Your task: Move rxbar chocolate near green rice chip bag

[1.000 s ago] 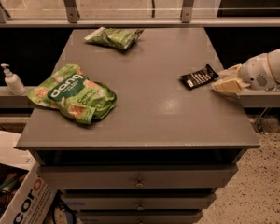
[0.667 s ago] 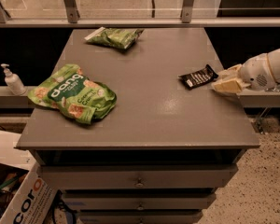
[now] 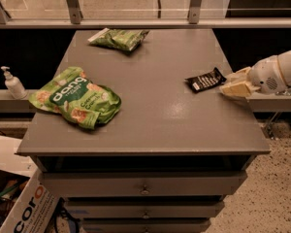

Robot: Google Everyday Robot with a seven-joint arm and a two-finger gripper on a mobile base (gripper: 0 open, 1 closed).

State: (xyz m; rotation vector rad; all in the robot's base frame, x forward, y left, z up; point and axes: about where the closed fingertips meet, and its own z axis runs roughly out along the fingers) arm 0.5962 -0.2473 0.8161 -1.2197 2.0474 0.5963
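Observation:
The rxbar chocolate (image 3: 205, 80) is a small flat black wrapper with white lettering, lying near the right edge of the grey table (image 3: 150, 120). The green rice chip bag (image 3: 76, 99), bright green with white "dang" lettering, lies at the table's left front. My gripper (image 3: 229, 85), with pale fingers on a white arm, reaches in from the right at the table's right edge, just right of the bar and close to its right end.
A smaller darker green bag (image 3: 118, 37) lies at the back of the table. A white pump bottle (image 3: 12, 83) stands on a ledge to the left. A cardboard box (image 3: 19, 208) sits on the floor at lower left. Drawers (image 3: 144, 188) are below the tabletop.

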